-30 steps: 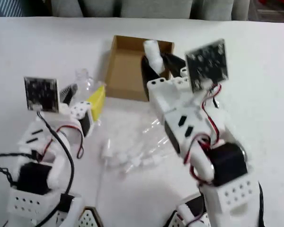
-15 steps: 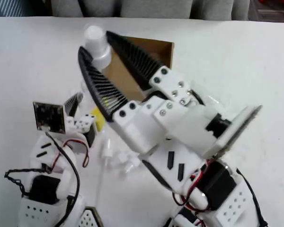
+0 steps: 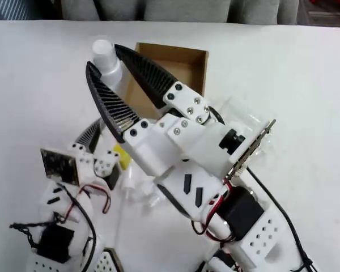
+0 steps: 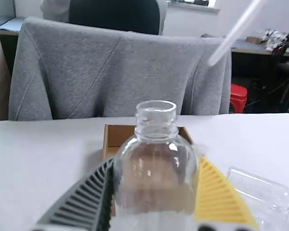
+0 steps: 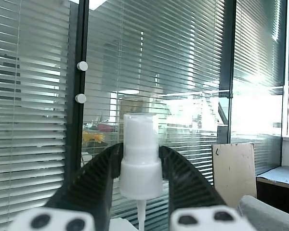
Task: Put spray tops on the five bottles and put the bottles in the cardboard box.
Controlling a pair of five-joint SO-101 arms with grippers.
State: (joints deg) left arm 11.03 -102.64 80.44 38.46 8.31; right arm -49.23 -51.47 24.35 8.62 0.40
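My right gripper point(image 3: 105, 58) is raised high toward the camera, left of the cardboard box point(image 3: 184, 61), and is shut on a white spray top point(image 3: 102, 48). In the right wrist view the spray top point(image 5: 141, 159) stands upright between the black fingers point(image 5: 94, 185), its thin dip tube hanging down. My left gripper point(image 3: 107, 143), lower left, is partly covered by the right arm. In its wrist view the left gripper point(image 4: 155, 168) is shut on a clear bottle point(image 4: 156, 159), upright with a bare open neck. The dip tube point(image 4: 236, 31) slants above and to one side of it. The cardboard box point(image 4: 116, 137) lies just behind.
Several loose white spray tops point(image 3: 139, 187) lie on the table between the two arm bases. More clear bottles point(image 3: 243, 116) lie right of the box, also seen as bottles point(image 4: 260, 190) beside the held one. A grey chair back point(image 4: 120, 77) stands beyond the table's far edge.
The right arm has lifted the spray top from over the box and swung it up and left, above the left gripper. The left arm has shifted slightly nearer the table's front.
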